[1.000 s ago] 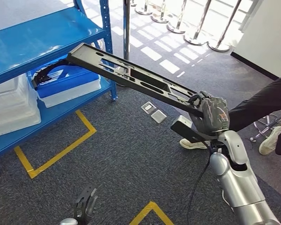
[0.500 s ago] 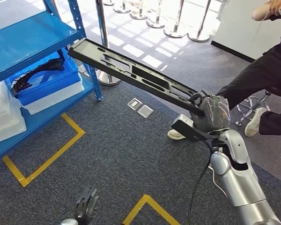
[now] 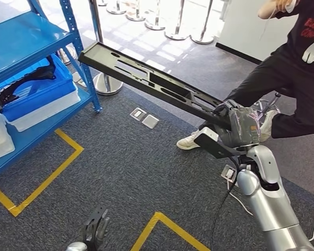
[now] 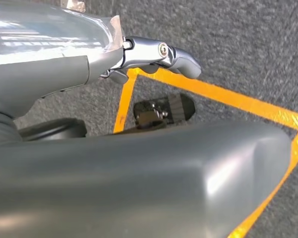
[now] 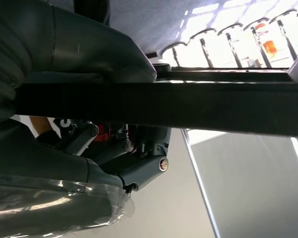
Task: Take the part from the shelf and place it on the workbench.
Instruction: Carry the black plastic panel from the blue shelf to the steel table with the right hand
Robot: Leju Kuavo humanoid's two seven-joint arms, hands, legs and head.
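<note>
The part (image 3: 147, 82) is a long flat black panel with slots cut through it. My right hand (image 3: 238, 125) grips one end, and the panel juts out level toward the blue shelf (image 3: 25, 36), its far end in the air near the shelf's front post. In the right wrist view the same part (image 5: 200, 106) runs as a dark bar with my right hand (image 5: 102, 144) wrapped round it. My left hand (image 3: 94, 230) hangs low over the carpet, holding nothing, fingers loosely curled. The left wrist view has my left hand (image 4: 155, 54) above yellow floor tape.
A second black part (image 3: 23, 83) lies in a blue bin (image 3: 41, 94) on the shelf's lower level. A person in black (image 3: 289, 83) sits close on the right, one shoe (image 3: 191, 140) near my right arm. Stanchion bases (image 3: 106, 83) stand behind. Yellow tape (image 3: 48, 178) marks the carpet.
The whole view has swung to the right: the shelf slid toward the left edge and the person came further into view. My right hand still holds the part the same way.
</note>
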